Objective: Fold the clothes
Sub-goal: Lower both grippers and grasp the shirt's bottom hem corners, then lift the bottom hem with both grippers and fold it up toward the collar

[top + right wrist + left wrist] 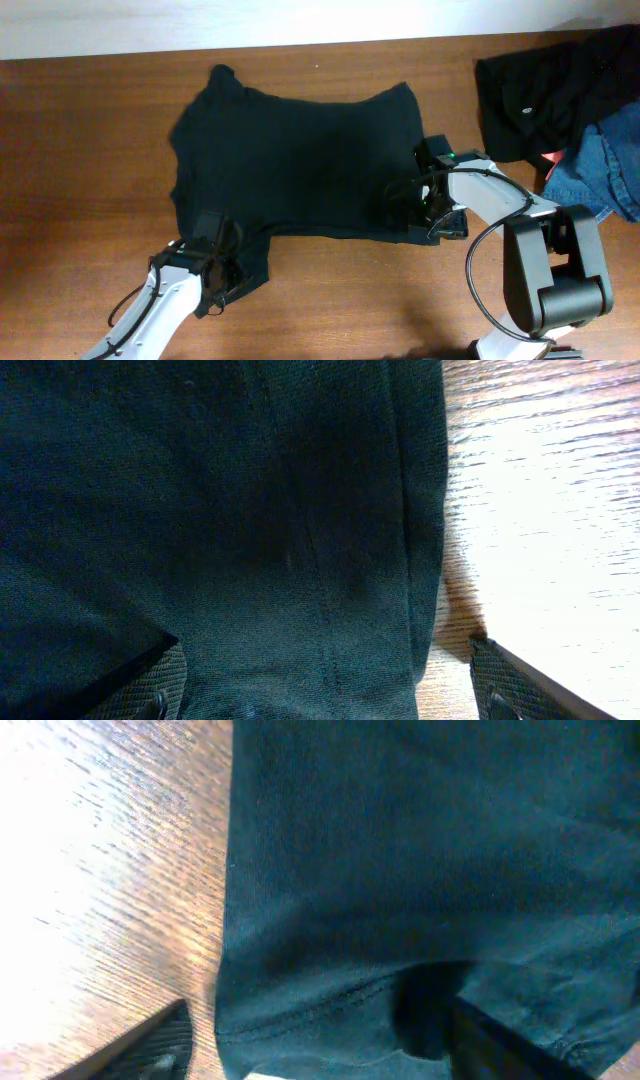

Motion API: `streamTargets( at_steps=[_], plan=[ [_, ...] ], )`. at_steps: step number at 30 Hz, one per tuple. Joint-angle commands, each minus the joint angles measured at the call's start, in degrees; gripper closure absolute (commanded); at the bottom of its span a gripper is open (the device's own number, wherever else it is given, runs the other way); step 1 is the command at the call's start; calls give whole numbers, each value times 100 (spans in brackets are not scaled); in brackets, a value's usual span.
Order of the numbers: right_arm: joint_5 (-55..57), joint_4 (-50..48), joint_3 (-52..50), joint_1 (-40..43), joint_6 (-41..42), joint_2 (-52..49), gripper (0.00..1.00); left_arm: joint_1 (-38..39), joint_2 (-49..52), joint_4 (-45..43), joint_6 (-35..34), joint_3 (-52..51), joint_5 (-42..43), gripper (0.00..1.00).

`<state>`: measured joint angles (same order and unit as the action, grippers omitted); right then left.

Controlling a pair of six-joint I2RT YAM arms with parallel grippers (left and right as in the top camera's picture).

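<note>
The clothes are a black T-shirt [295, 155] lying spread on the wooden table [80, 130]. My left gripper [218, 262] is at its near-left corner, over a flap of fabric. In the left wrist view the left gripper [320, 1045] is open and straddles the stitched edge [300, 1000]: one finger [150, 1045] is over bare wood, the other [500, 1040] over cloth. My right gripper [432, 205] is at the shirt's right edge. The right wrist view shows the right gripper [330, 685] open wide across the hem [425, 560], with nothing pinched.
A heap of other dark garments [545, 85] and blue jeans [615, 160] lies at the back right, close to the right arm. The table's back edge meets a white wall [300, 20].
</note>
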<state>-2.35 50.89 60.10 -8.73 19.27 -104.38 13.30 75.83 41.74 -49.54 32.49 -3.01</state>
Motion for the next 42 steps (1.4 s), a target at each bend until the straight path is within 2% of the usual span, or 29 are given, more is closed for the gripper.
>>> streamTargets(
  at_steps=[1, 10, 11, 12, 14, 15, 17, 19, 22, 26, 31, 32, 34, 35, 40, 42],
  plan=[
    [-9, -98, -133, -31, -35, -55, 15, -35, -90, -39, -35, -66, 2, 33],
    [13, -103, -144, -31, -37, -55, 15, -35, -90, -199, -37, -247, 46, 36],
    [17, -103, -144, -31, -35, -55, 15, -35, -90, -210, -37, -247, 50, 40],
    [35, -103, -144, -31, -35, -55, 15, -35, -90, -212, -37, -247, 68, 48],
    [68, -103, -144, -31, -35, -55, 15, -35, -90, -227, -39, -247, 83, 70],
    [70, -103, -144, -31, -35, -55, 16, -35, -90, -232, -39, -247, 87, 73],
    [70, -101, -144, -31, -35, -55, 24, -35, -90, -234, -39, -245, 87, 76],
    [70, -98, -144, -31, -35, -55, 37, -35, -92, -234, -37, -245, 87, 79],
    [70, -94, -144, -31, -35, -55, 55, -35, -92, -229, -37, -245, 87, 80],
    [70, -79, -144, -31, -35, -55, 73, -35, -92, -229, -35, -245, 90, 80],
    [70, -81, -144, -31, -33, -55, 74, -35, -92, -216, -33, -245, 90, 80],
    [70, -81, -144, -31, -33, -55, 77, -35, -92, -216, -33, -245, 87, 79],
    [70, -85, -144, -31, -33, -55, 96, -35, -92, -216, -28, -245, 85, 79],
    [70, -83, -144, -31, -33, -55, 96, -35, -94, -216, 0, -243, 85, 80],
    [120, -81, -133, -15, -35, -55, 96, -35, -96, -184, 302, -61, 85, 99],
    [116, -66, -114, -15, -35, -55, 96, -35, -96, -122, 361, 85, 83, 99]
  ],
)
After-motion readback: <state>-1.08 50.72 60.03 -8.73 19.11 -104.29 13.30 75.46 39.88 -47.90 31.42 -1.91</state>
